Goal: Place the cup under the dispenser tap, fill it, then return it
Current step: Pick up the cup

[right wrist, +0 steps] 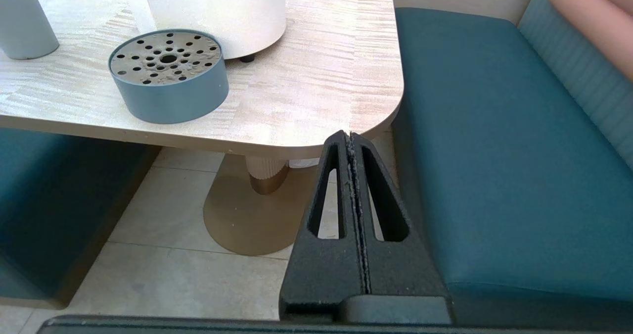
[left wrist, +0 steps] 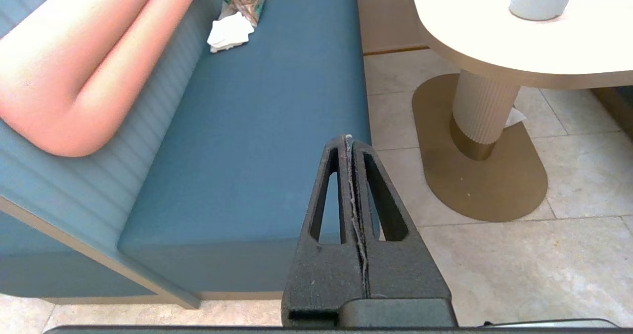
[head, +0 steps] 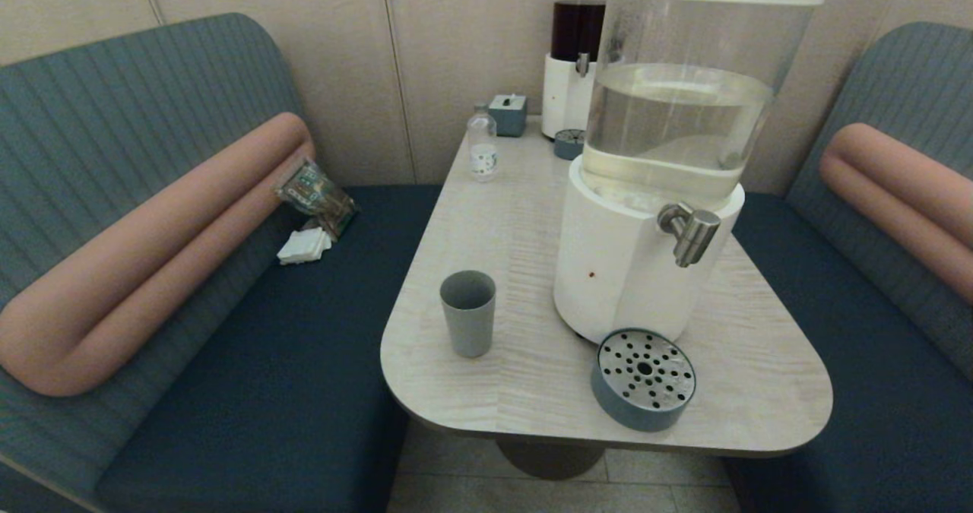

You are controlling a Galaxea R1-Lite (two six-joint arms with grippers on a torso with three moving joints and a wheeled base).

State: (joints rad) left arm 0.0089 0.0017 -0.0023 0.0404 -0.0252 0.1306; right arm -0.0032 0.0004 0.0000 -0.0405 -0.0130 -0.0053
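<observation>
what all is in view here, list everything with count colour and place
cup: 1, grey-blue, upright on table's near left part, empty
large dispenser: 1, clear tank on white base, pale liquid, table's middle
dispenser tap: 1, brushed steel, on the large dispenser's base front
drip tray: 1, grey-blue with perforated metal top, near edge, below the tap
small dispenser: 1, white base, dark liquid, table's far end
second drip tray: 1, grey-blue, before the small dispenser
bottle: 1, clear, far left of table
small box: 1, grey-blue, beside the bottle
table: 1, pale wood
benches: 2, dark blue, pink bolsters, either side
packet and napkins: on left bench
left claw: 1, black, shut, low over left bench edge
right claw: 1, black, shut, below table's near right corner
</observation>
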